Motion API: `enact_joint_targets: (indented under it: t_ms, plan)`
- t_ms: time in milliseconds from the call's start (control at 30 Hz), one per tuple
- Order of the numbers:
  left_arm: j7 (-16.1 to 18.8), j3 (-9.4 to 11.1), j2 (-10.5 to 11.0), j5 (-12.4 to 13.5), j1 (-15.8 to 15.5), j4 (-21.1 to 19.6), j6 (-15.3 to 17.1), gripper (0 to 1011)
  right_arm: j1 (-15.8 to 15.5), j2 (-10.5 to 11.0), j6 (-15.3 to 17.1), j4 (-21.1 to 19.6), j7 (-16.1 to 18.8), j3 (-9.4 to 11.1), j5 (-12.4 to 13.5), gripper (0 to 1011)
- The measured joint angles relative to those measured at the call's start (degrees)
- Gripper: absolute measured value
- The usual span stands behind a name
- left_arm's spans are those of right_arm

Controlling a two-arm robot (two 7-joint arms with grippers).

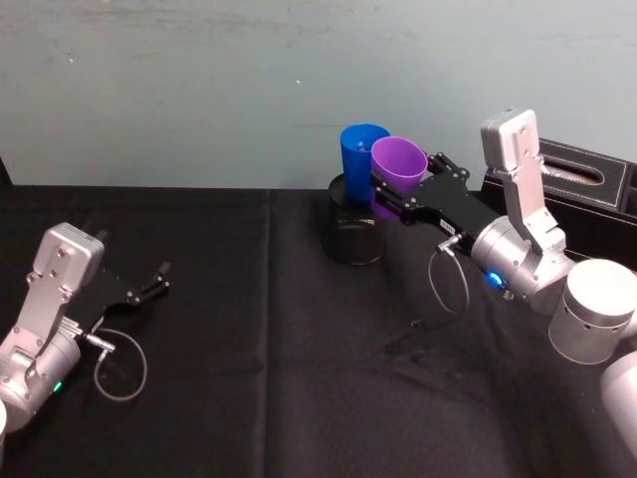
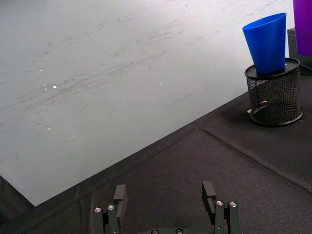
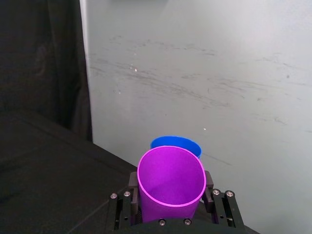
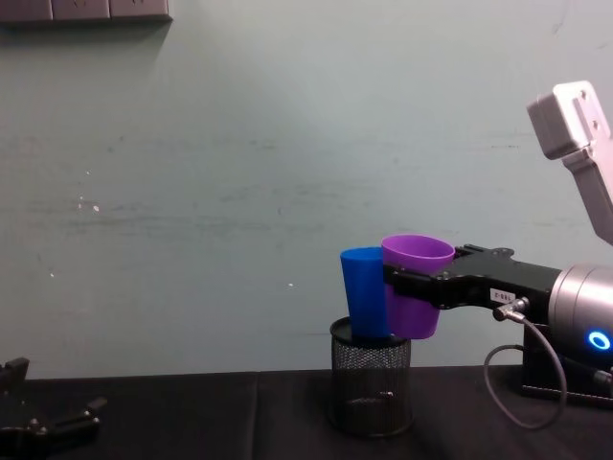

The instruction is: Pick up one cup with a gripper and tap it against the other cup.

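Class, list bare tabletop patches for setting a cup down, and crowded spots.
Free: black cloth between left gripper and mesh holder, and in front of the holder. Crowded: at the holder, where right gripper holds purple cup beside blue cup.

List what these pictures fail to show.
- Whether purple cup touches blue cup: head, chest views, the cup in the right gripper overlaps it.
- Blue cup's base: chest view, resting on mesh holder.
- Purple cup: left wrist view, cut by the edge.
- Parked left gripper: chest view, cut by the edge.

Two cups [image 1: 358, 154] [image 1: 398, 159], one mesh holder [image 1: 356, 237], two pincers [image 1: 156, 280] [image 1: 408, 181]
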Motion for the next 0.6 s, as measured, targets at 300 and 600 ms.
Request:
enact_joint_targets:
  t_ms: [300, 600]
  plan:
    - [0.00, 0.00, 0.00, 0.00, 0.00, 0.00, 0.00, 1011, 1.09, -0.32, -0.68, 1.54, 0.16, -0.32, -0.05, 746]
    - [0.00, 0.00, 0.00, 0.00, 0.00, 0.00, 0.00, 1011, 2.30, -0.81, -1.39, 3.32, 0.37, -0.87, -0.62, 746]
